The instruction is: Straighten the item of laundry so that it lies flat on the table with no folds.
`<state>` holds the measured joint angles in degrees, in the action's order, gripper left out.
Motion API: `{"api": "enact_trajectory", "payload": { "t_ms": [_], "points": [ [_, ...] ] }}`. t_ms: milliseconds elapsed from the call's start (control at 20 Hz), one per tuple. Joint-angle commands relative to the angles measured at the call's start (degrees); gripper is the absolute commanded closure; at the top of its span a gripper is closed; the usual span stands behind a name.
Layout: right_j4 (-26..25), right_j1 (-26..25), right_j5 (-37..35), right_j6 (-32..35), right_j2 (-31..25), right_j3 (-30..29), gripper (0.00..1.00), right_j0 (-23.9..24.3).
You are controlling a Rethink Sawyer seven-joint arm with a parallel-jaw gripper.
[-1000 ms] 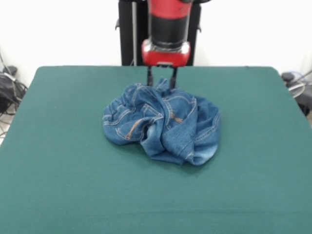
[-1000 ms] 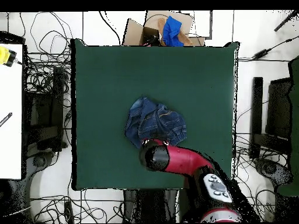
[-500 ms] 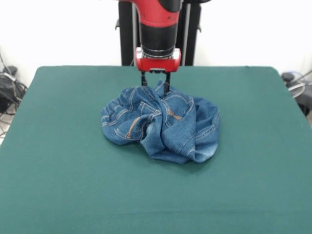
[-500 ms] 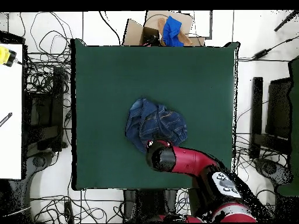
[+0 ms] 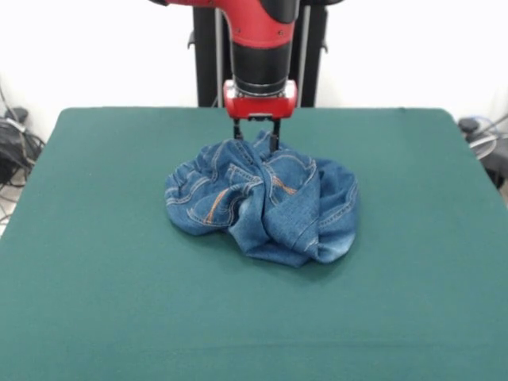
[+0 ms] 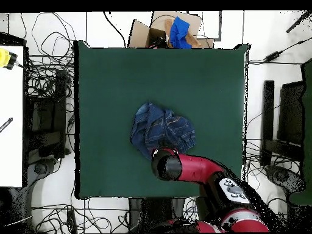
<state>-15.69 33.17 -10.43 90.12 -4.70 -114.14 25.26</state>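
We judge the jeans (image 5: 263, 203) soft, limp and fairly heavy for cloth, best taken at a free hem or waistband edge. We see them bunched in a rumpled blue heap with orange stitching, near the middle of the green table (image 5: 95, 302). The gripper (image 5: 255, 141) stands at the heap's far edge, fingers apart, touching denim; we cannot tell if any is pinched
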Motion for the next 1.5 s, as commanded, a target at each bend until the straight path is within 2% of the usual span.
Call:
{"api": "enact_trajectory", "payload": {
  "t_ms": [50,450,500,1000,1500],
  "points": [
    [-2.59,-1.87,2.48,5.12,-4.90,0.82,0.00,-1.62],
    [-2.76,-1.72,1.91,4.45,-5.15,1.51,0.00,-1.78],
    [-2.80,-1.64,1.87,4.31,-5.41,1.37,1.00,-1.57],
    [-2.27,-0.30,-0.97,3.39,-6.16,1.18,1.00,-1.28],
    [-0.11,1.98,-6.63,3.72,-5.15,1.80,1.00,-3.65]
  ]
}}
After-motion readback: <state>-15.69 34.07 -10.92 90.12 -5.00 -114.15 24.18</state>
